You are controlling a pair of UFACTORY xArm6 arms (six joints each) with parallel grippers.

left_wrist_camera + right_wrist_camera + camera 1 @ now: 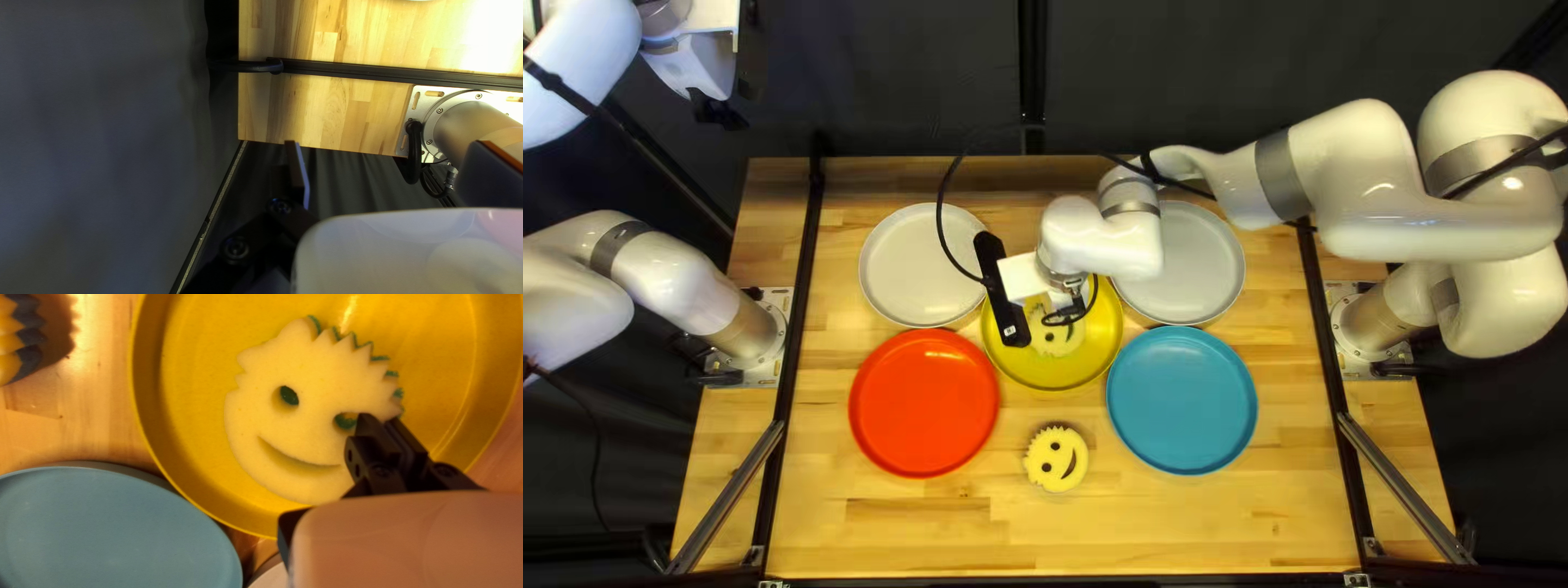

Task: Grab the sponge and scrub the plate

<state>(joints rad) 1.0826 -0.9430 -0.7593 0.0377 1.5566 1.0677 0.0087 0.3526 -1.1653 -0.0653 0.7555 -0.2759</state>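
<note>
In top left view, lights table [1176, 523] evenly and brightly, falls off to near-black at curtain [904, 76], puts small glints on right arm [1361, 180]. In left wrist view, blows out to white on wood near left arm's base [471, 120]. In right wrist view, looks dimmer, streaks yellow plate [190, 365] with glare, drops shadow beside sponge [6, 343].

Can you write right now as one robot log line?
right tool: shut on smiley sponge | sponge: inside yellow plate | scrubbing: can't tell | left tool: open, away from plates
</note>
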